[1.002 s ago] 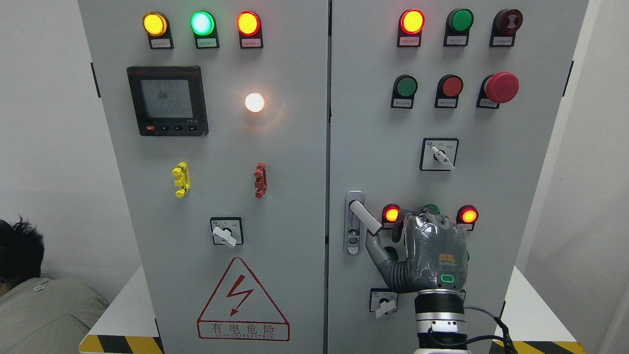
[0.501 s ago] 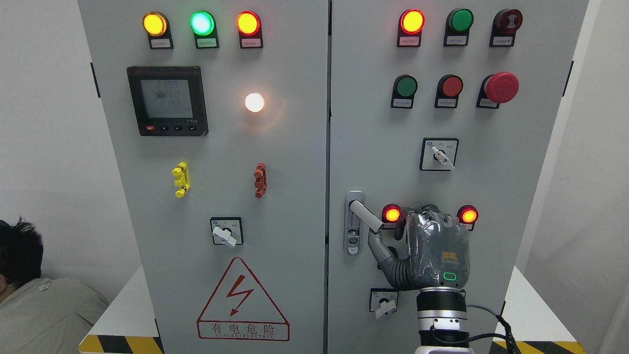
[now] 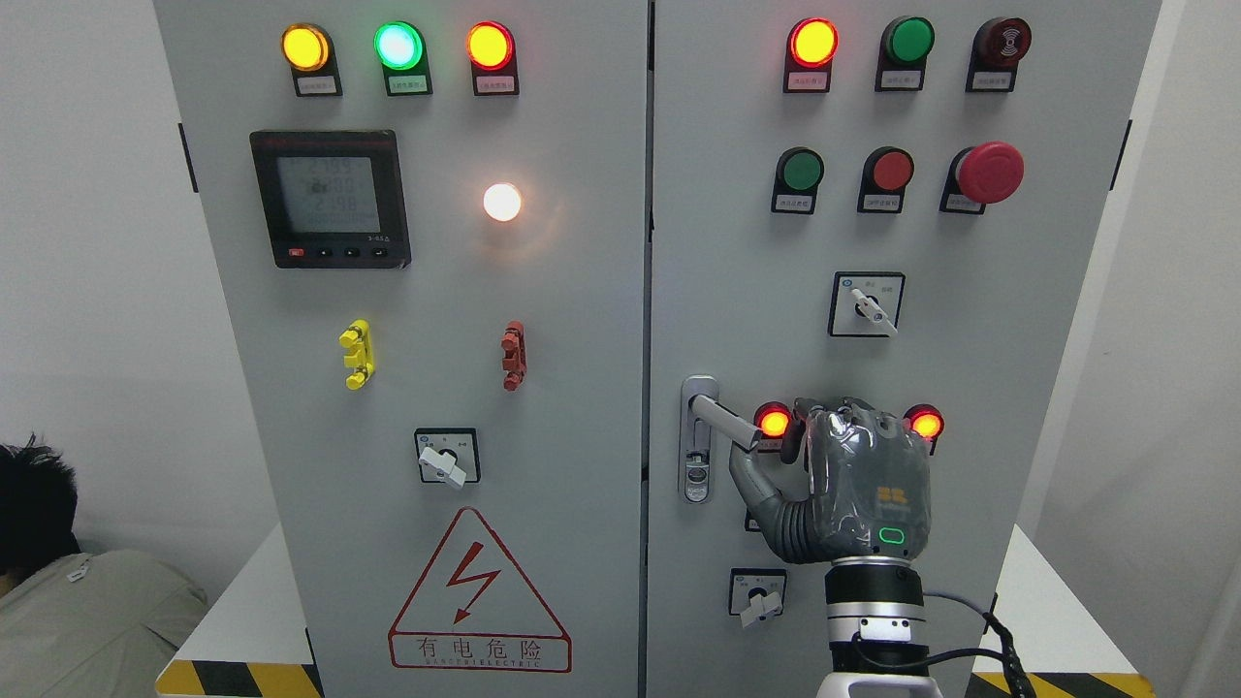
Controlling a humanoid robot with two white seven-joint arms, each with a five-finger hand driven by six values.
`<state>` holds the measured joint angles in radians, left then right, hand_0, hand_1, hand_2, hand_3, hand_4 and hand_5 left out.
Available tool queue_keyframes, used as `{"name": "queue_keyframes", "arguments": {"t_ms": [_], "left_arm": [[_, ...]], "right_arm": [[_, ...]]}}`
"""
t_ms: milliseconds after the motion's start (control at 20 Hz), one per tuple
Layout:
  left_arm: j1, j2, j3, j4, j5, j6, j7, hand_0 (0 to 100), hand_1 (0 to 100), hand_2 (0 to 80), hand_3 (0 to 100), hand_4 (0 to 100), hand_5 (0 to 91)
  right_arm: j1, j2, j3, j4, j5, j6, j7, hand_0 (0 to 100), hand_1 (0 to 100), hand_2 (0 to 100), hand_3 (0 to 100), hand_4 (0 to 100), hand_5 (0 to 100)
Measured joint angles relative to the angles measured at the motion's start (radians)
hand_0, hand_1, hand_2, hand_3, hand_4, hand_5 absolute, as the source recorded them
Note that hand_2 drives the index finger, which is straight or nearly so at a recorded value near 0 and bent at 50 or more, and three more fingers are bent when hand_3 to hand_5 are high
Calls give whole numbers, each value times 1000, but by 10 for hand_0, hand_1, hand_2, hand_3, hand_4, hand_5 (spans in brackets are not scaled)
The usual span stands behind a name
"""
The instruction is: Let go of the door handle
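The silver door handle (image 3: 722, 422) is a lever on the right cabinet door (image 3: 737, 291), swung out from its lock plate (image 3: 696, 475) and pointing right and slightly down. My right hand (image 3: 771, 451) comes up from the bottom right, with its back towards the camera. Its thumb (image 3: 747, 480) lies under the lever's free end and a dark finger (image 3: 790, 441) curls just right of the tip, so the hand holds the handle's end. The other fingers are hidden behind the hand. My left arm is out of view.
Lit red lamps (image 3: 773, 422) (image 3: 926, 424) flank the hand. A rotary switch (image 3: 759, 601) sits just below it, another switch (image 3: 868, 305) above. A red mushroom button (image 3: 989, 173) is at upper right. A person (image 3: 58, 601) crouches at lower left by the white table (image 3: 242, 601).
My right hand has moved up and slightly right. The handle's free end has risen with it, so the lever lies closer to level. The person at lower left has sunk lower.
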<state>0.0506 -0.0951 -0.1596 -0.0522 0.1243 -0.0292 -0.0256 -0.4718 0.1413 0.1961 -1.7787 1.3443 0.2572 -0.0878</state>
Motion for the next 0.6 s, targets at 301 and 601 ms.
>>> {"name": "queue_keyframes", "arguments": {"t_ms": [301, 601], "left_arm": [[0, 0, 0, 0, 0, 0, 0, 0, 0, 46, 105, 4, 0], [0, 0, 0, 0, 0, 1, 0, 0, 0, 47, 106, 4, 0]], "right_arm": [[0, 0, -2, -3, -2, -1, 0, 422, 408, 757, 913, 689, 690], [-1, 1, -3, -6, -3, -2, 1, 425, 409, 760, 913, 690, 689]]}}
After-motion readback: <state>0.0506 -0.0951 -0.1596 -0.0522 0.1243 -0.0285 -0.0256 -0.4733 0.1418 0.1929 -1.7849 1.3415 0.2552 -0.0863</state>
